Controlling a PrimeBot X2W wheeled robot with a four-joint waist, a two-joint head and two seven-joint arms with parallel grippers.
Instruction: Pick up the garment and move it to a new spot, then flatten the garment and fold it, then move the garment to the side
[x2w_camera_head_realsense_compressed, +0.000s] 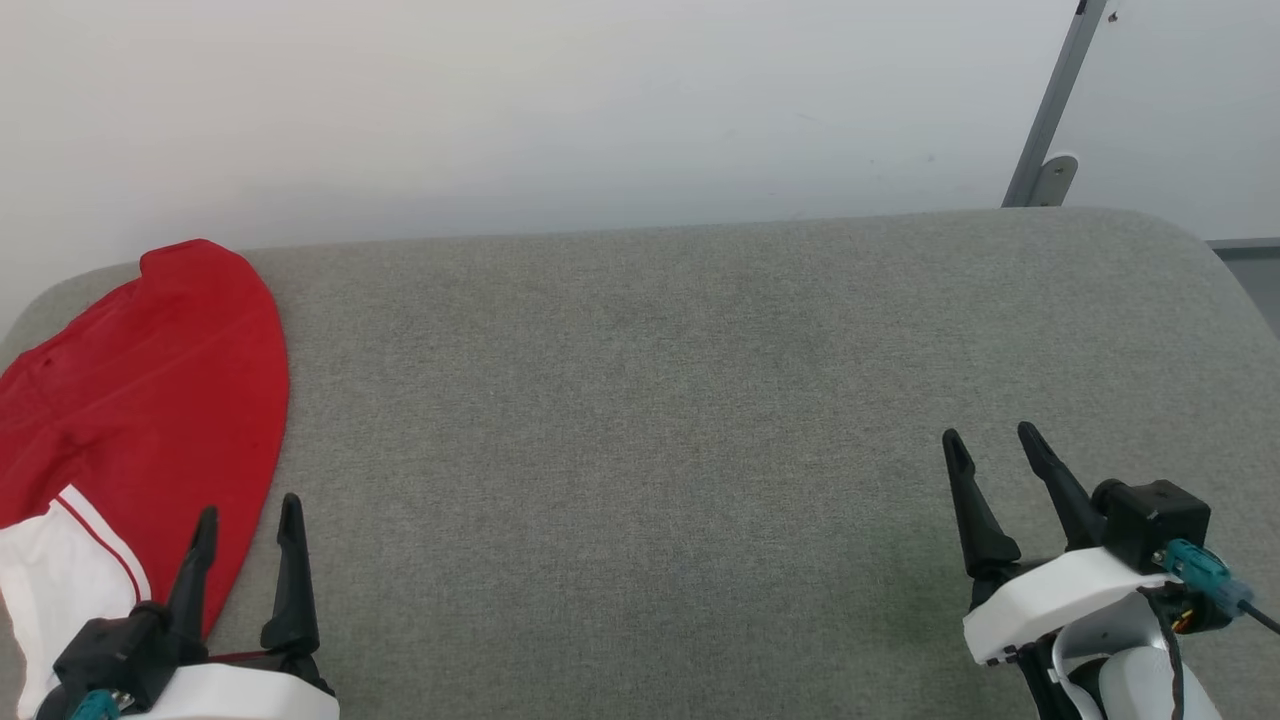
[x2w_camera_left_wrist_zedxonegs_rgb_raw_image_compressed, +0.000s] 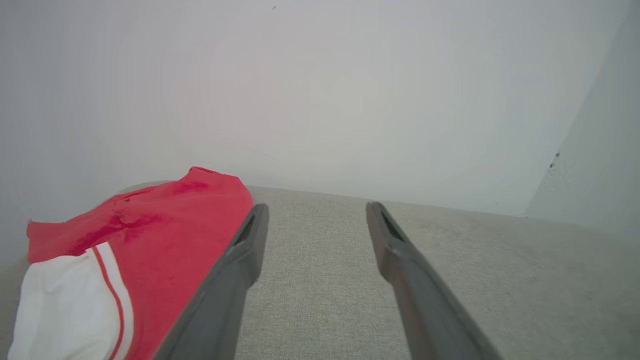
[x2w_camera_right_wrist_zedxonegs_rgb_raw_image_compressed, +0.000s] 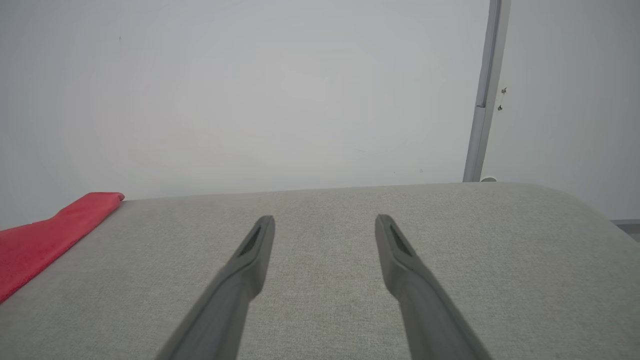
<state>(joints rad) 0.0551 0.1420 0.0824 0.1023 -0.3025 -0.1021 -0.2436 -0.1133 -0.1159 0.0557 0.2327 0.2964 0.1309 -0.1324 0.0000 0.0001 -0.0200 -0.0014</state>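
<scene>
One red shirt lies folded into a long, rounded shape on the grey padded bench. A white sleeve edged by a thin red stripe is at its near end. Its long axis runs from beside the left jaws away toward the wall. The narrow red tip points at the wall, and the white sleeve end is nearest the jaws. The shirt sits just to the outer side of the left jaws and well apart from the right jaws. Left jaws are spread wide and hold nothing. Their outer finger overlaps the shirt's edge in the head view, and I cannot tell whether it touches the cloth. Right jaws are likewise spread wide and hold nothing, over the bench's grey cloth.
</scene>
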